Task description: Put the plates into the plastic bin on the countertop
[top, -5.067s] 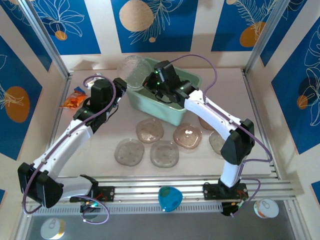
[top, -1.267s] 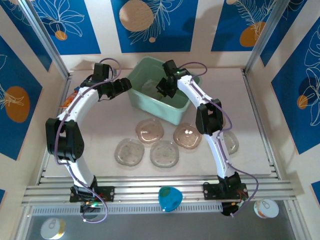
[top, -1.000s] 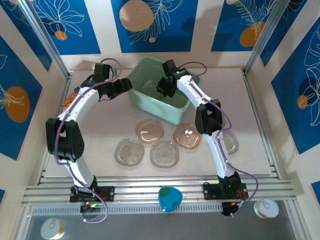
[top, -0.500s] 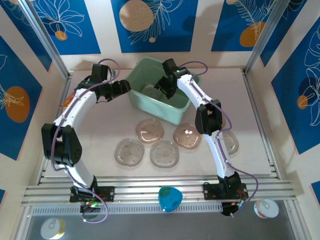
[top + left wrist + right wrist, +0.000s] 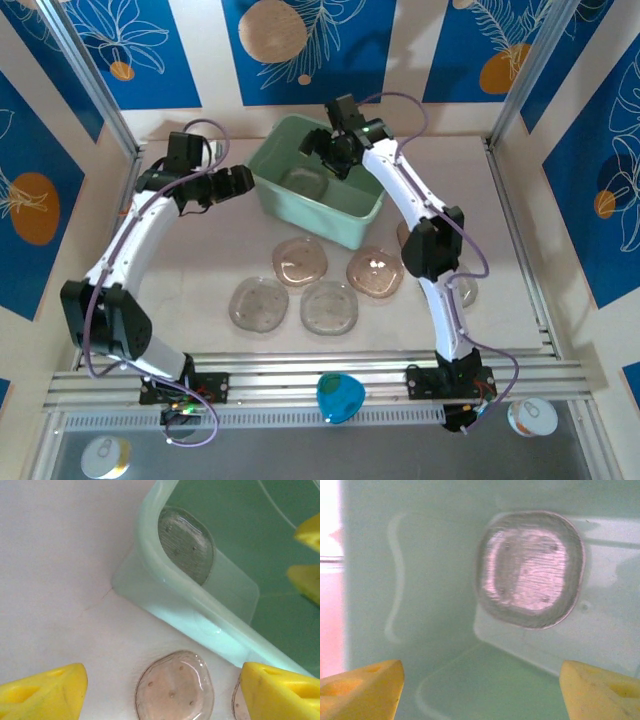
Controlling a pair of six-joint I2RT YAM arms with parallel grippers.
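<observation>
Right hand [image 5: 335, 152], upper centre, now stands open above the plastic bin [image 5: 330, 225], having just released a plate [image 5: 530, 570] that lies on the bin floor. Left hand [image 5: 238, 185], open and empty, hovers left of the bin. Several plates [image 5: 329, 308] remain on the tabletop [image 5: 200, 260] below, awaiting transfer.

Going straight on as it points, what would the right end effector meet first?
Probably the greyish plate in the plastic bin, or the bin's inside just below it; depth unclear.
</observation>
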